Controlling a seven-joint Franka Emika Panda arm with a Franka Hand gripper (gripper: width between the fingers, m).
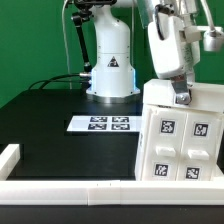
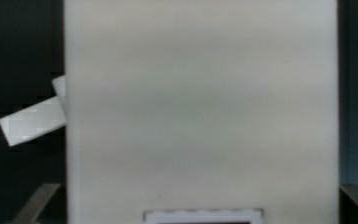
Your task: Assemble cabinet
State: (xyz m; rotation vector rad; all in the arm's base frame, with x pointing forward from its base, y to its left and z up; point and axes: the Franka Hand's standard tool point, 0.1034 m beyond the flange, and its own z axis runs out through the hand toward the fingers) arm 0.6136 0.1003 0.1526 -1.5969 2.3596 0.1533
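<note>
I am the arm, and my gripper is at the top edge of the cabinet. The cabinet is the big white box with black-and-white tags on its front. It stands tall at the exterior view's right, close to the low white wall that runs along the near edge of the black table.

The cabinet's top is between my jaws. Its long way goes up and down, from my jaws toward the table. In the exterior view my fingers seem to reach down onto the top rim of the box and pinch it.

In my wrist view the cabinet fills nearly everything as one wide pale face, so I am very close to it. A small white slanted piece pokes out from one side of that face; I cannot tell what it is. My fingers show only as grey tips at the two bottom corners.

The marker board lies flat on the table near my base, well apart from the cabinet.

I think my next move depends on this: the box is between my jaws and tall, so it could tip if I push it sideways.
</note>
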